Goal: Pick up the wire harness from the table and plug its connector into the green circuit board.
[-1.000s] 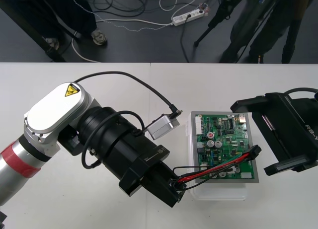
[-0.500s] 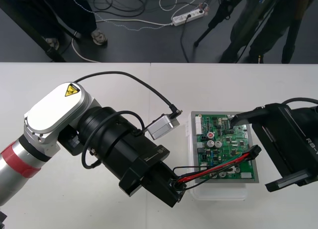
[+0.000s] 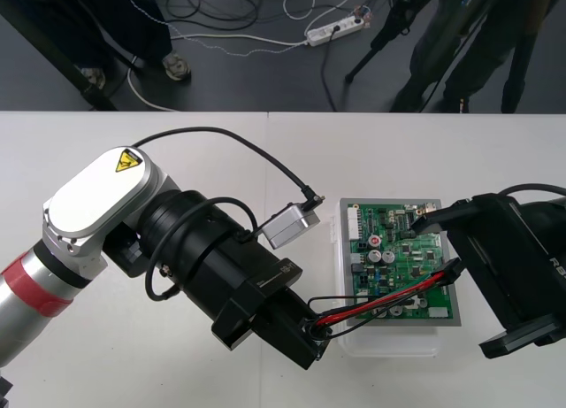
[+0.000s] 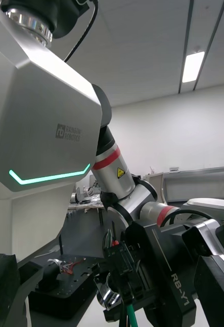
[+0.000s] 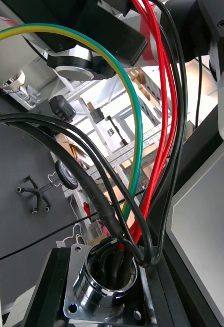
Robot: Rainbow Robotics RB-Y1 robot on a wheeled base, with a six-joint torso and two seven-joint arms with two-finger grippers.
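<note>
The green circuit board [image 3: 398, 249] sits on its white base [image 3: 389, 344], right of the table's middle. My left gripper [image 3: 311, 333] is at the board's near-left corner, shut on the harness's round metal socket [image 5: 104, 286]. From there the red and black wires [image 3: 380, 302] run across the board's near part to the black plug [image 3: 454, 269] at its right edge. I cannot tell whether the plug is seated. My right gripper [image 3: 451, 284] stands open at the board's right side, one finger over the board's far-right part, the other past its near-right corner. The right wrist view shows the socket [image 4: 109, 296] in the left gripper.
The left arm's thick black forearm [image 3: 203, 266] slants across the table [image 3: 133, 373] left of the board. Its silver wrist camera [image 3: 287, 224] and looping black cable [image 3: 239, 147] hang just left of the board's far corner. Dark floor lies past the far edge.
My right gripper has slid toward the table's near edge along the board's right side, staying open. The left arm and the harness have not moved.
</note>
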